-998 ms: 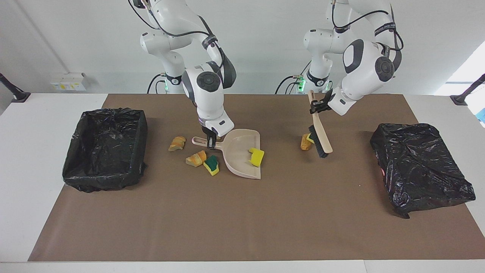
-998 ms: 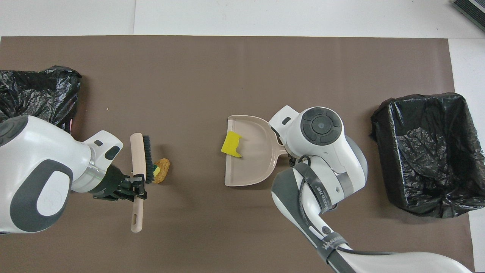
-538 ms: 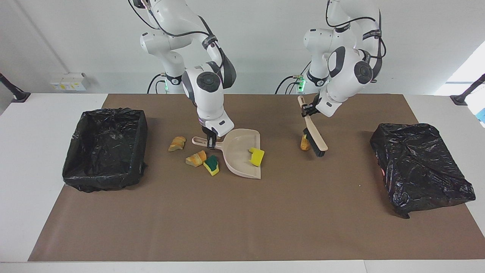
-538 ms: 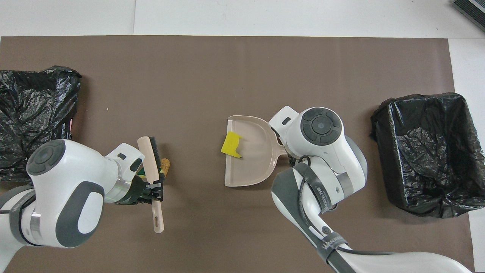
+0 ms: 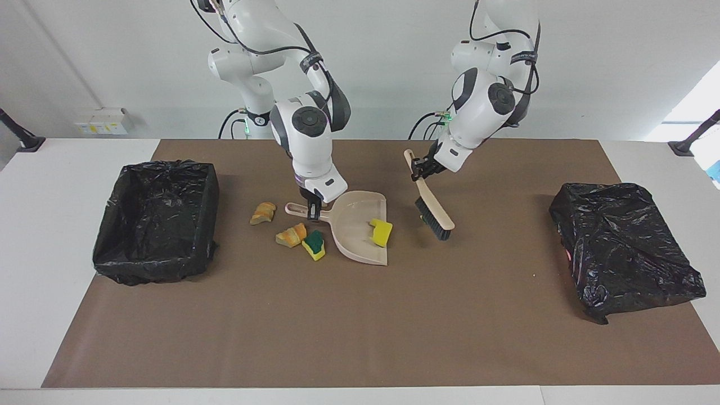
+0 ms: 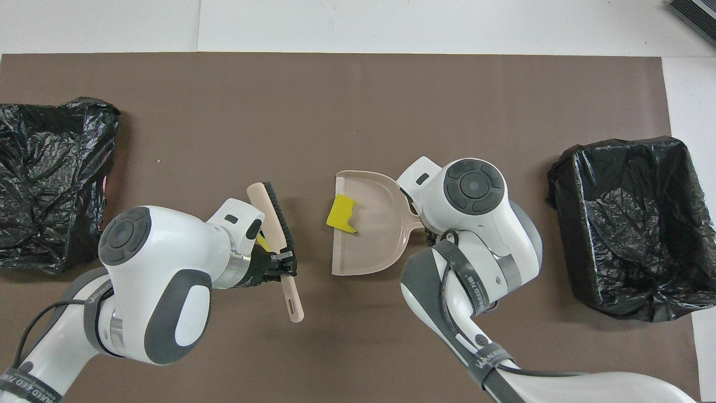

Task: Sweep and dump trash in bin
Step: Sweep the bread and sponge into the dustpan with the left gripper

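Pinched on tools, both sets of jaws are busy: the left gripper (image 5: 421, 170) clamps the handle of the brush (image 5: 432, 208), whose black bristles slant down to the tabletop (image 5: 360, 315) just beside the dustpan's open mouth, while the right gripper (image 5: 314, 209) grips the handle of the dustpan (image 5: 360, 228) and holds it flat. One yellow sponge piece (image 5: 382, 232) already lies inside the pan near its lip. A sliver of yellow-green scrap (image 6: 262, 242) shows in the overhead view under the left wrist, on the side of the brush away from the pan; whether the bristles touch it I cannot tell. To do this stroke well, I judge the brush should stay low and travel toward the pan mouth with the pan pressed still. Three more scraps lie by the pan's handle: a green-backed sponge (image 5: 314, 244), a bread chunk (image 5: 291, 235) and another bread chunk (image 5: 263, 213), toward the open bin (image 5: 154, 222).
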Motion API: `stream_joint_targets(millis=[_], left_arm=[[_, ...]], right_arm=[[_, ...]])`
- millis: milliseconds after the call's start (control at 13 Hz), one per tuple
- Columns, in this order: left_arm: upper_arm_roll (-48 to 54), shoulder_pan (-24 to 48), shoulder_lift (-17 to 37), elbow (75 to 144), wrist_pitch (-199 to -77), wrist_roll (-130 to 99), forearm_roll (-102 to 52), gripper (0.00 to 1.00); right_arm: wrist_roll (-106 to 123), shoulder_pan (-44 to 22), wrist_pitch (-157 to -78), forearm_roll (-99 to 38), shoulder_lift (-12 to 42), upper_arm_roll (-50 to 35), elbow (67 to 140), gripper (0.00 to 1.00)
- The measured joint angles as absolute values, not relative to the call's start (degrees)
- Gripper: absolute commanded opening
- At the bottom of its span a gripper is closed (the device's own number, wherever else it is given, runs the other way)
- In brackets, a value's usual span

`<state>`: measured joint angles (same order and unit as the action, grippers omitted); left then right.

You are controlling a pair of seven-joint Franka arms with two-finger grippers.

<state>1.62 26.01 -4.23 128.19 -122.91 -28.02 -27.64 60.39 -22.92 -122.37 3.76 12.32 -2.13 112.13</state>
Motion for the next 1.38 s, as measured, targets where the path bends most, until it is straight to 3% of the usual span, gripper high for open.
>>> stream_joint_targets(millis=[230,461,614,922,1152,1382], left_arm=[[0.85,25.65,-0.50,121.10,-121.09,-29.48,-27.92,0.00],[0.22,21.27,-0.35,114.66,-104.33,-29.59,-26.22,0.00],[-0.02,19.14,-1.52,113.99,-96.69,-29.59,-21.12,0.00],[-0.01,17.92,-5.87,122.55,-94.44,-29.45,-14.41,0.00],[0.82,18.81,-7.47,131.51,-102.53,-29.02,-13.37,0.00],[1.44,22.05,-6.13,134.57,-109.82,-29.02,-13.35,0.00]], right_arm=[[60.39,-22.92,-122.37,3.76,12.32,-2.14,112.13,0.00],[60.39,-22.92,-122.37,3.76,12.32,-2.14,112.13,0.00],[60.39,-22.92,-122.37,3.76,12.32,-2.14,112.13,0.00],[60.39,-22.92,-122.37,3.76,12.32,-2.14,112.13,0.00],[60.39,-22.93,-122.37,3.76,12.31,-2.14,112.15,0.00],[60.39,-22.94,-122.37,3.77,12.29,-2.14,112.17,0.00]])
